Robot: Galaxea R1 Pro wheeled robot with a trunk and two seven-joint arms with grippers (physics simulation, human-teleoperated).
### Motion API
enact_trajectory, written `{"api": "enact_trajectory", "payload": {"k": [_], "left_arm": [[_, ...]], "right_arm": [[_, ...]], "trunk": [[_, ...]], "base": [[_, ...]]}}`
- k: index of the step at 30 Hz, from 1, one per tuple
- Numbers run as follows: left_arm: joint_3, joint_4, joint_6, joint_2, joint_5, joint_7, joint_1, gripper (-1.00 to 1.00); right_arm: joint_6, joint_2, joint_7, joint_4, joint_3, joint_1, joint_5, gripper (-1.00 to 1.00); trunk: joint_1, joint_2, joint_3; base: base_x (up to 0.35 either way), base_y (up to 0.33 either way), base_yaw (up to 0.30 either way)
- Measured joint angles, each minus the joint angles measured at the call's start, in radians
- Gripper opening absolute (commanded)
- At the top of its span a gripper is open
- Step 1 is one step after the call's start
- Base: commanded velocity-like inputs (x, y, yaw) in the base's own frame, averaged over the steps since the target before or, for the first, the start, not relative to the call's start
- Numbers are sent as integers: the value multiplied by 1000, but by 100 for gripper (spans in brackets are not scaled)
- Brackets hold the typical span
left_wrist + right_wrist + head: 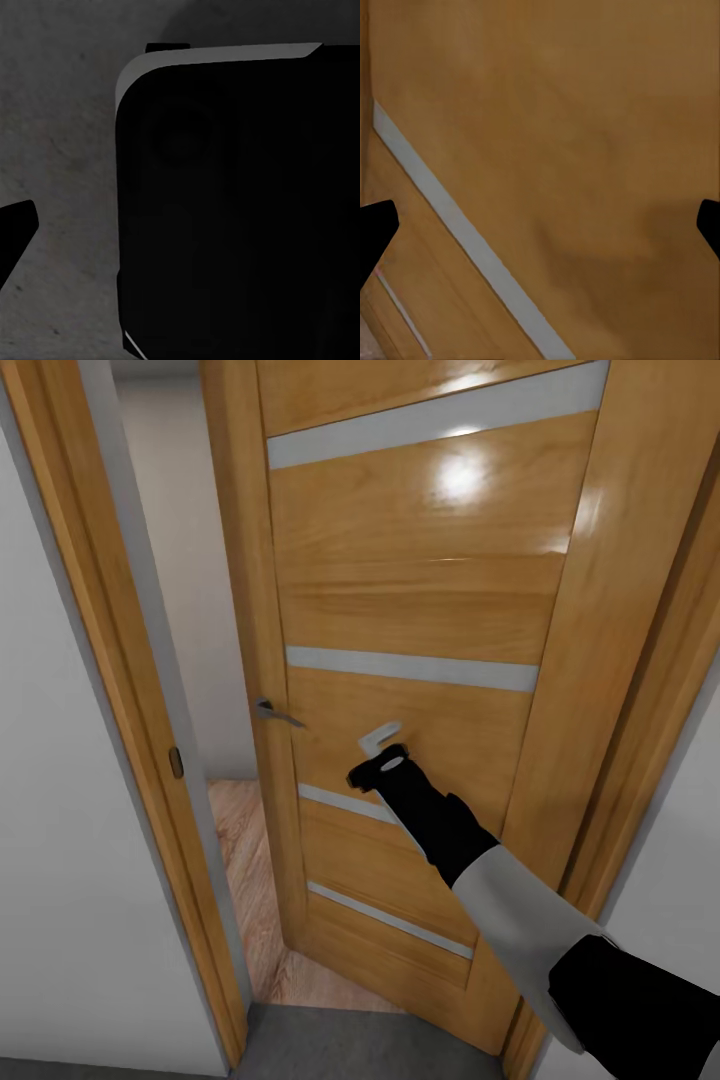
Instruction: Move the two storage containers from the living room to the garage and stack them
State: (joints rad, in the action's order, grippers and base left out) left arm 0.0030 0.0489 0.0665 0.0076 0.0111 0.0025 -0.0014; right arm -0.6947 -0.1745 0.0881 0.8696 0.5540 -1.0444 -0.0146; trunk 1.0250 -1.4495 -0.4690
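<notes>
The right gripper (pixel 540 225), fingers apart and empty, faces the wooden door (pixel 420 600) close ahead; its handle (pixel 275 712) sits beside it. Left gripper's state: cannot tell.

The right arm (pixel 520 920) has a pale grey forearm between black segments, ending in a black wrist.

Grey concrete floor (pixel 350 1045) below the end effector (pixel 385 752); light wood-plank floor (pixel 245 860) beyond the door threshold, bare.
</notes>
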Motion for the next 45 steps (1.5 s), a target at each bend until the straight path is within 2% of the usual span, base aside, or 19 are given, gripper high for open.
{"api": "enact_trajectory", "payload": {"k": [4, 13, 21, 23, 24, 32, 36, 41, 45], "left_arm": [[0, 0, 0, 0, 0, -1, 0, 100], [0, 1, 0, -1, 0, -1, 0, 100], [-3, 1, 0, 0, -5, -1, 0, 100], [-4, 2, 1, -1, -5, -1, 0, 100], [-3, 2, 1, -1, -5, -1, 0, 100], [-2, 1, 1, -2, -6, -1, 0, 100], [-2, 2, 2, -2, -6, -2, 0, 100], [-3, 10, 2, -2, -6, -1, 0, 100], [-5, 19, 2, -2, -6, -2, 0, 100]], "right_arm": [[9, 0, -30, 5, 0, 3, 21, 100], [8, 0, -50, 6, 4, 11, 26, 100], [0, 0, -51, 23, 9, 11, 24, 100], [-2, 0, -53, 28, 12, 12, 42, 100], [-3, 0, -51, 30, 15, 11, 32, 100], [-15, 0, -41, 32, 30, 11, 38, 100], [-43, 0, 16, 31, 37, 11, 67, 100], [-45, 0, 137, -20, 42, 8, 53, 100], [-40, 0, 176, -106, 45, 0, 33, 100]], "trunk": [[0, 0, 0], [0, 0, 0], [-1, 0, 0], [0, 0, 0], [0, 0, 0], [0, 0, 0], [0, 0, 0], [0, 0, 0], [0, 0, 0]], "base": [[0, 0, 0], [13, 0, 0], [266, 0, 0], [191, 0, 0], [95, 0, 0], [23, 0, 0], [1, 0, 0], [0, 0, 0], [0, 0, 0]]}}
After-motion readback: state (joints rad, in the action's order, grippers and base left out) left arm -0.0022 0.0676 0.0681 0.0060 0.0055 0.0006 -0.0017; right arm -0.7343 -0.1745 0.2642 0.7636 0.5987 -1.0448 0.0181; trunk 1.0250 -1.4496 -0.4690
